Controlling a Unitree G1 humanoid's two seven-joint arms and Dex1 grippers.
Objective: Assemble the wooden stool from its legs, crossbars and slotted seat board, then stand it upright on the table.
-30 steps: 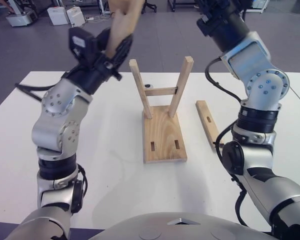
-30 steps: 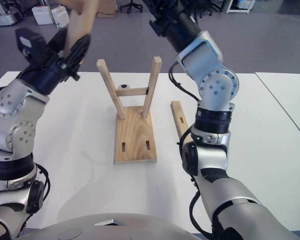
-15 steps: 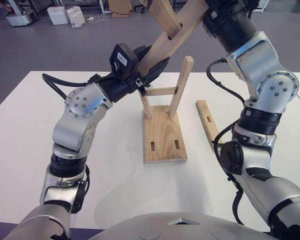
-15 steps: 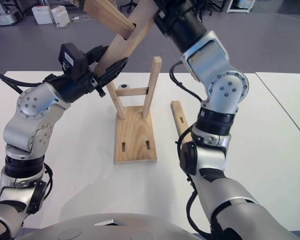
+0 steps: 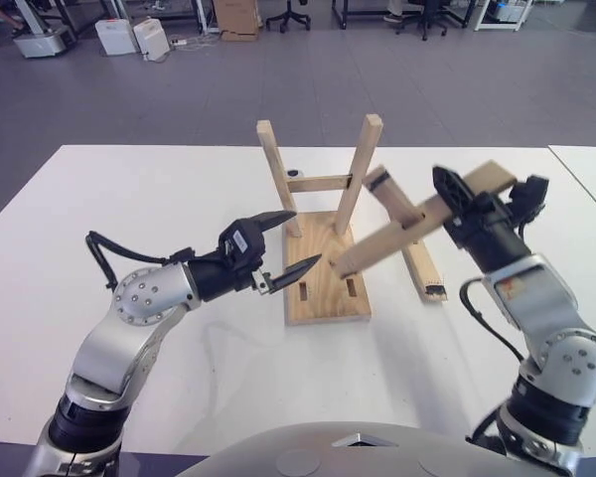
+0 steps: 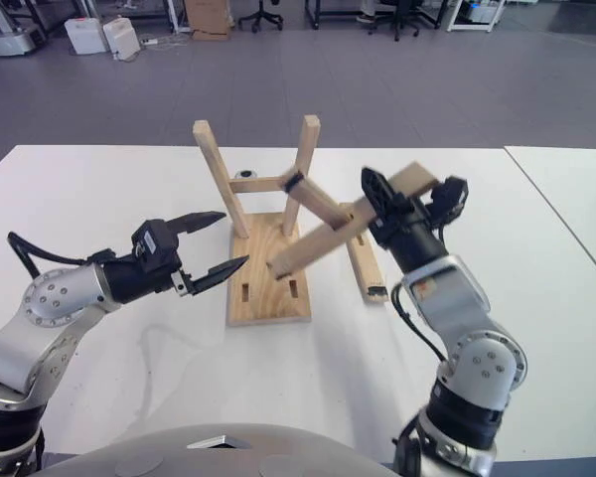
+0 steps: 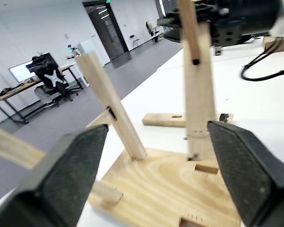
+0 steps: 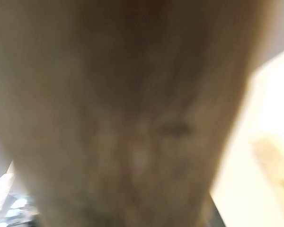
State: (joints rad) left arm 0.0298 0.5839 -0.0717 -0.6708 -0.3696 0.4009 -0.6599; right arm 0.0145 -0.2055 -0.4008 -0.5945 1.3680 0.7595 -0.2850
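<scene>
since the right gripper (image 5: pixel 457 207) clamps the leg (image 5: pixel 377 244) tilted, its foot nears a slot (image 5: pixel 351 287) in the board (image 5: pixel 323 298), likely for seating; the left gripper (image 5: pixel 305 237) gapes wide, empty, beside it.

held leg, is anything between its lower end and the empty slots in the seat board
Nothing visible does. The held leg, in the right gripper, points its lower end at the two empty slots of the seat board. The open left gripper hovers over the board's left edge, close by.
</scene>
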